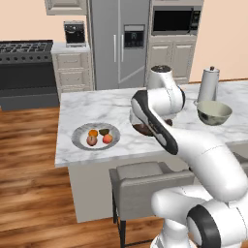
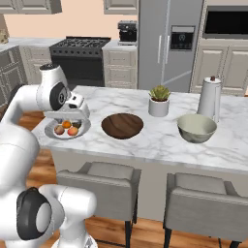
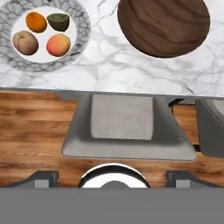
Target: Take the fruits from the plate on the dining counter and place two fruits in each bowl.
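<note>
**Four fruits on the plate, both bowls bare**

The plate sits near the counter's left end, close to the front edge, and all four fruits lie on it in a tight cluster. From the hand view: the orange one and the green one side by side on the far row, the brown one and the pink one on the near row. The green fruit looks cut or flattened on one side; the others are round, with no long axis to speak of.

The wooden bowl lies just right of the plate, apart from it. The grey-green bowl stands further right, beside a tall white jug, with a potted plant behind and between the bowls.

The arm is folded high, elbow up, its wrist above the counter's front edge between plate and wooden bowl. The hand looks down over a grey stool and the wood floor. The gripper fingertips show at the frame's bottom; they stand wide apart. Nothing is between them.
</note>
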You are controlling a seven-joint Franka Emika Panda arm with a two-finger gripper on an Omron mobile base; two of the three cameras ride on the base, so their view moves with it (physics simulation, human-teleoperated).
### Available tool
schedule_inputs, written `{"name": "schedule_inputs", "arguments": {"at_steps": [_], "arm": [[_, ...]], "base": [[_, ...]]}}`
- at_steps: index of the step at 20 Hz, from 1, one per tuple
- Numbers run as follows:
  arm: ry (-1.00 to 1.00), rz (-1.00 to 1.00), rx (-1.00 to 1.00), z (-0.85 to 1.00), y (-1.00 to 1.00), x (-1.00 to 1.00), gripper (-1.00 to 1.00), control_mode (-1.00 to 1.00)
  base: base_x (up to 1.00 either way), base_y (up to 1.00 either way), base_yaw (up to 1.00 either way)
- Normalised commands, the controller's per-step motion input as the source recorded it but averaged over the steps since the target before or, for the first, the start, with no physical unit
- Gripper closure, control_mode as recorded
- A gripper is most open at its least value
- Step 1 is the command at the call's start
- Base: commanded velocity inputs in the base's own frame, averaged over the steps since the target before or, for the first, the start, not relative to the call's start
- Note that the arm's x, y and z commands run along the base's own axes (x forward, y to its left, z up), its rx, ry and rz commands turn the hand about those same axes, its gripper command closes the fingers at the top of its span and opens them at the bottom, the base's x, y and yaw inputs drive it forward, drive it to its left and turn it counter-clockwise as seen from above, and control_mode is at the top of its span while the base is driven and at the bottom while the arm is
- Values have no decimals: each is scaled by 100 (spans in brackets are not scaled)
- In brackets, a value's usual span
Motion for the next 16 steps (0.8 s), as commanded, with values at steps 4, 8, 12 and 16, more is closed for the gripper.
{"name": "schedule_inputs", "arguments": {"at_steps": [4,8,12,16], "arm": [[0,-5,-2,-58,91,14,-100,-100],[4,0,8,0,20,56,-100,-100],[13,0,26,0,0,60,-100,-100],[14,0,3,-10,33,10,-100,-100]], "base": [[0,0,0],[0,0,0],[0,0,0],[0,0,0]]}}
